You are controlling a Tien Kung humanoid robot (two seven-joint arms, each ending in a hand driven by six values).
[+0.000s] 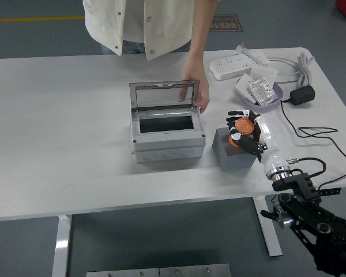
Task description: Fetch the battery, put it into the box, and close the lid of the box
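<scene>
A grey box [167, 138] stands mid-table with its clear lid [164, 94] raised upright. A person's hand [194, 86] rests on the lid's right edge and holds it up. To the right sits a dark grey block [231, 154]. Just above it, my right hand [241, 129] is curled around an orange battery [244, 128], still standing on the block's top. The left arm does not show.
At the back right lie a white power strip [235, 67], a purple tray [275, 99] with white parts in it, a black adapter [303, 95] and cables [311, 135] trailing to the table's right edge. The person stands at the far side.
</scene>
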